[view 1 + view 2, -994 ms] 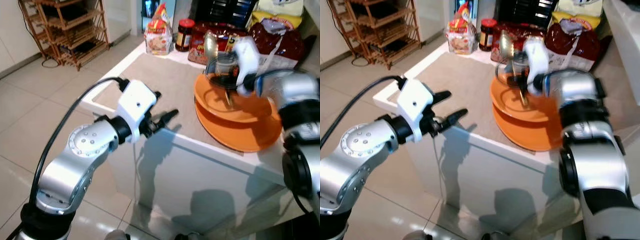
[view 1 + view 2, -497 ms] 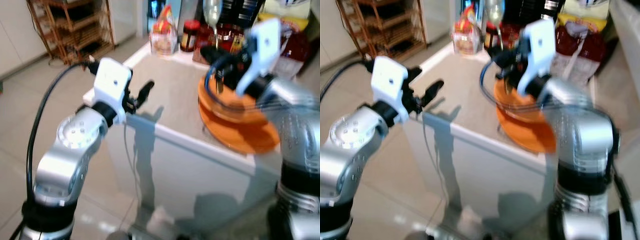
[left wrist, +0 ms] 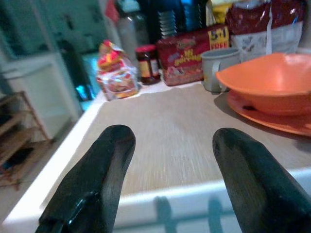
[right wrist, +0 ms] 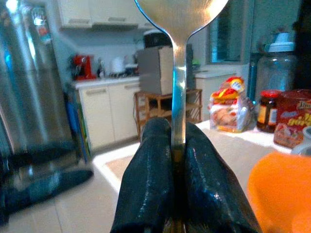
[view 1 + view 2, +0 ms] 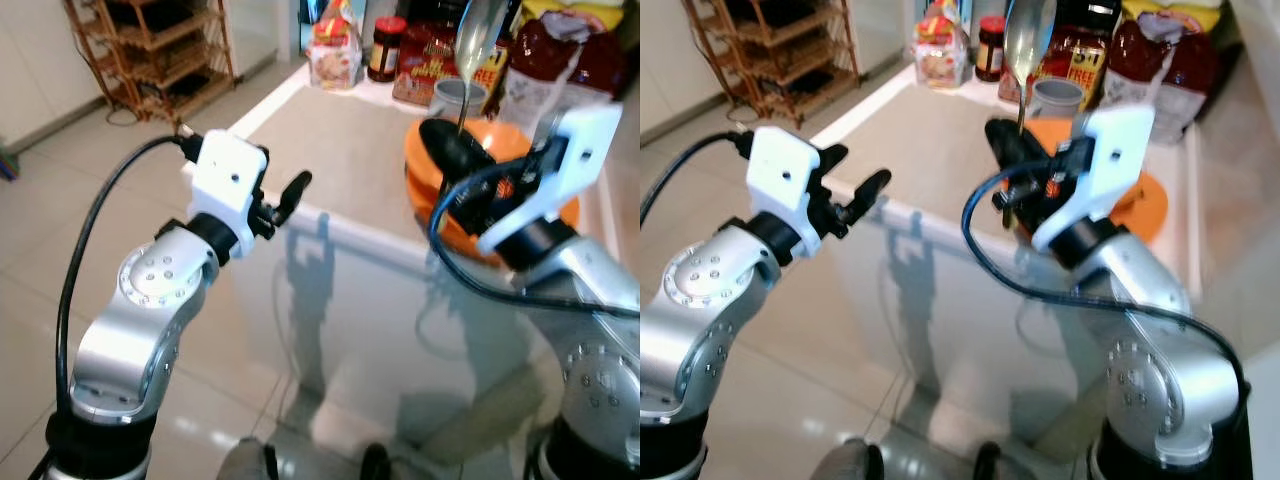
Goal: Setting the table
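One orange bowl [image 3: 265, 80] on plate [image 3: 272, 119], spoon [image 5: 1025, 45] in right claw [image 4: 170, 160].

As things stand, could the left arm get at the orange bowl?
Probably yes. The left gripper is open at the table's near edge, and in its wrist view bare tabletop runs straight to the orange bowl. The right gripper, holding the spoon, is near it.

You have one spoon [image 5: 1028, 40] | one orange bowl [image 3: 266, 80] | one orange plate [image 3: 272, 119] | one grey mug [image 3: 216, 68] | one dark-lidded jar [image 3: 147, 63] | one red box [image 3: 187, 47] | one wooden rack [image 5: 165, 45] | two grippers: left gripper [image 3: 167, 187], right gripper [image 4: 177, 179].
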Controlling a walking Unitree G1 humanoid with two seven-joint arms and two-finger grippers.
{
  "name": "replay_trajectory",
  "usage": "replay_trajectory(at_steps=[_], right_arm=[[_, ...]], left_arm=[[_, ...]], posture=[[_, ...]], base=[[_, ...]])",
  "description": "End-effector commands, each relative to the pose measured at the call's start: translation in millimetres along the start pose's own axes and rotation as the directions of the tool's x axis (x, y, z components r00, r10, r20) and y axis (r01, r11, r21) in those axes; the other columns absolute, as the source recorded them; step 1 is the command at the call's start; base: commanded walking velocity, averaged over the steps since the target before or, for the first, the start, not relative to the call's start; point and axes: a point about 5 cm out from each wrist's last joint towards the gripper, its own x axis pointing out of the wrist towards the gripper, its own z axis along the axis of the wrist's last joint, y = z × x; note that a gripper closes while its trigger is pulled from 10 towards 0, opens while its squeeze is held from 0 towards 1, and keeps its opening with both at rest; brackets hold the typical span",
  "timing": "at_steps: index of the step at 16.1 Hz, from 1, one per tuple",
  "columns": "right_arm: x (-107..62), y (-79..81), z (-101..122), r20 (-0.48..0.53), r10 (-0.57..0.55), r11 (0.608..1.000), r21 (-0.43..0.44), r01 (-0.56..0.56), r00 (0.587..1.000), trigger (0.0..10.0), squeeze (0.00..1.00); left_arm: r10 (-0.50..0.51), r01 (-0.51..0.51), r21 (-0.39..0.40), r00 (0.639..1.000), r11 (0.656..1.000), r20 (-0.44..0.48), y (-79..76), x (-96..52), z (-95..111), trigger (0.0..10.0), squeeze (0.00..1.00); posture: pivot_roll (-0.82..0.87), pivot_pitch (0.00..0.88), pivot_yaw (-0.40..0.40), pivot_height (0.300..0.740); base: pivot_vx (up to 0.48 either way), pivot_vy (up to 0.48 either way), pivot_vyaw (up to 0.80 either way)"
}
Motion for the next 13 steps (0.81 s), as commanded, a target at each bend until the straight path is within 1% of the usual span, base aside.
replay_trajectory(at_steps=[1, 2, 3, 4, 5, 6, 7, 8, 10, 12, 13], right_arm=[[-6.6, 2.9, -5, -0.016, -0.004, 0.998, -0.06, 0.003, 1.0, 10.0, 0.0], [-12.1, 1.9, -17, -0.048, -0.026, 0.998, -0.064, 0.023, 0.999, 10.0, 0.0], [-17.4, -1.7, -28, -0.081, -0.072, 0.996, -0.064, 0.067, 0.994, 10.0, 0.0], [-22.8, -7.4, -42, -0.115, -0.124, 0.99, -0.078, 0.115, 0.986, 10.0, 0.0], [-28.8, -13.8, -57, -0.151, -0.181, 0.977, -0.138, 0.16, 0.972, 10.0, 0.0], [-32.7, -19.1, -65, -0.166, -0.24, 0.963, -0.164, 0.213, 0.956, 10.0, 0.0], [-36.8, -26.2, -72, -0.161, -0.306, 0.946, -0.164, 0.28, 0.938, 10.0, 0.0], [-41.8, -33.6, -79, -0.157, -0.367, 0.922, -0.188, 0.337, 0.917, 10.0, 0.0], [-45.5, -38.4, -82, -0.139, -0.4, 0.903, -0.23, 0.363, 0.906, 10.0, 0.0], [-49.1, -42.4, -86, -0.171, -0.424, 0.89, -0.262, 0.374, 0.889, 10.0, 0.0], [-52.5, -45.4, -89, -0.189, -0.435, 0.88, -0.298, 0.37, 0.881, 10.0, 0.0]], left_arm=[[0.016, -0.016, 0.003, 1.0, 1.0, -0.003, -1.4, -1.7, -4, 10.0, 0.0], [0.033, -0.033, 0.002, 0.999, 0.999, -0.018, -1.5, -2.8, -10, 10.0, 0.0], [0.05, -0.05, -0.008, 0.998, 0.999, -0.029, -1.7, -4.1, -17, 10.0, 0.0], [0.091, -0.091, -0.007, 0.995, 0.996, -0.045, -0.3, -5.2, -28, 10.0, 0.0], [0.123, -0.124, -0.012, 0.99, 0.992, -0.067, -0.6, -5.8, -39, 10.0, 0.0], [0.135, -0.138, -0.031, 0.987, 0.99, -0.083, -1.5, -5.4, -45, 10.0, 0.0], [0.138, -0.142, -0.035, 0.985, 0.989, -0.1, -4.1, -4.1, -51, 10.0, 0.0], [0.139, -0.143, -0.035, 0.984, 0.989, -0.109, -7.5, -2.6, -56, 10.0, 0.0], [0.125, -0.128, -0.022, 0.988, 0.992, -0.094, -13.0, 2.3, -55, 10.0, 0.0], [0.114, -0.116, -0.016, 0.99, 0.993, -0.087, -15.1, 4.6, -55, 10.0, 0.0], [0.109, -0.111, -0.018, 0.991, 0.994, -0.078, -16.2, 7.0, -54, 10.0, 0.0]], posture=[[0.03, 0.033, -0.008, 0.74], [0.03, 0.036, -0.007, 0.74], [0.03, 0.036, -0.007, 0.74], [0.02, 0.04, -0.009, 0.74], [0.02, 0.043, -0.011, 0.74], [0.02, 0.045, -0.012, 0.74], [0.01, 0.046, -0.015, 0.74], [0.01, 0.047, -0.016, 0.74], [0.0, 0.049, -0.014, 0.74], [-0.01, 0.049, -0.01, 0.74], [-0.03, 0.05, -0.004, 0.74]], base=[[0.0, 0.0, 0.0], [0.0, 0.0, 0.0], [0.0, 0.0, 0.0], [0.0, 0.0, 0.0], [0.0, 0.0, 0.0], [0.0, -0.435, 0.0], [0.0, -0.48, 0.0], [0.0, -0.48, 0.0], [0.0, -0.48, 0.0], [0.0, -0.48, 0.0], [0.0, -0.48, 0.0]])
